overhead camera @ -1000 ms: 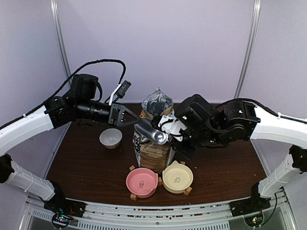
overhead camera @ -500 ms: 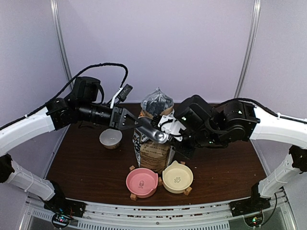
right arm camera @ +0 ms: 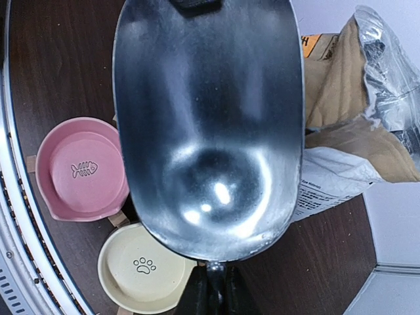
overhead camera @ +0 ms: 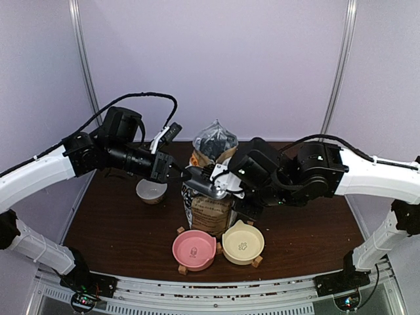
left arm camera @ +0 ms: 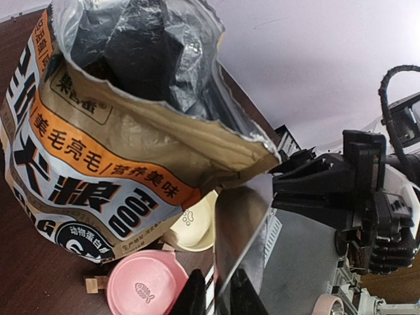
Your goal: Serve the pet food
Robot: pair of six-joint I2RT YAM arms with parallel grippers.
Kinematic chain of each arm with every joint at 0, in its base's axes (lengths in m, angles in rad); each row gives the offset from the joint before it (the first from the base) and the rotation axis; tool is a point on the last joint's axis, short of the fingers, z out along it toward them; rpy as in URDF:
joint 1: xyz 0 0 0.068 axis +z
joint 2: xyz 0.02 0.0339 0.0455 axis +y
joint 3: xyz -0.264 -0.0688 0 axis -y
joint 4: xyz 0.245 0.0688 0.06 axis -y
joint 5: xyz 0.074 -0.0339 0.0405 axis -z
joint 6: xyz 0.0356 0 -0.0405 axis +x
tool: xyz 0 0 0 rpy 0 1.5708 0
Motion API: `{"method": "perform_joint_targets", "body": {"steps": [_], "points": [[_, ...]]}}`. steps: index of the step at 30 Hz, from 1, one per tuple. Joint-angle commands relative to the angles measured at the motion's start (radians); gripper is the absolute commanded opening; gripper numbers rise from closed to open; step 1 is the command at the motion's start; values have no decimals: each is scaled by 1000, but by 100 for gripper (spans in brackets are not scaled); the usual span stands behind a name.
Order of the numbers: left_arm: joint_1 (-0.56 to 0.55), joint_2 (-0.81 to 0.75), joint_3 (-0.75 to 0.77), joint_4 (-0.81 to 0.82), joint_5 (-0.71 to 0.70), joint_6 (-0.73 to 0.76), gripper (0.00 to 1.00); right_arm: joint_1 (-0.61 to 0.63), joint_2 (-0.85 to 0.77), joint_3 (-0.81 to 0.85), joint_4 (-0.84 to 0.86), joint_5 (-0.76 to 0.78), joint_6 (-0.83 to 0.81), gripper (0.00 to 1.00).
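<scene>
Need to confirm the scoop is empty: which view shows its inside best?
The right wrist view: the metal scoop fills the frame, its bare shiny bowl facing the camera. The top external view shows it small beside the bag; the left wrist view catches only its side, edge-on.

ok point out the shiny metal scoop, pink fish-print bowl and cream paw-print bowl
shiny metal scoop (right arm camera: 210, 131): right wrist, inner hollow
pink fish-print bowl (right arm camera: 71, 146): right wrist, bare floor
cream paw-print bowl (right arm camera: 123, 262): right wrist, bare floor

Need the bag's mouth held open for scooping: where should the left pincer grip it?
Probably the tan rim flap of the bag, from the left: it stands upright and thin, and the right arm crowds the right side.
</scene>
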Motion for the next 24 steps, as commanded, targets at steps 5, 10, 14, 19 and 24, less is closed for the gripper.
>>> {"method": "perform_joint_targets", "body": {"steps": [5, 10, 14, 19, 24], "points": [[-7, 10, -20, 20, -46, -18, 5, 17, 49, 66, 1, 123, -13, 0], [-9, 7, -40, 52, -15, -32, 0, 20, 58, 63, 4, 136, -13, 0], [-9, -5, -57, 82, 15, -27, 0, 19, 52, 58, 15, 144, 4, 0], [-9, -46, -97, 173, 12, -41, 0, 18, -25, 13, 80, 111, 22, 38], [-9, -92, -154, 282, 9, -72, 0, 5, -173, -88, 222, 12, 76, 78]]}}
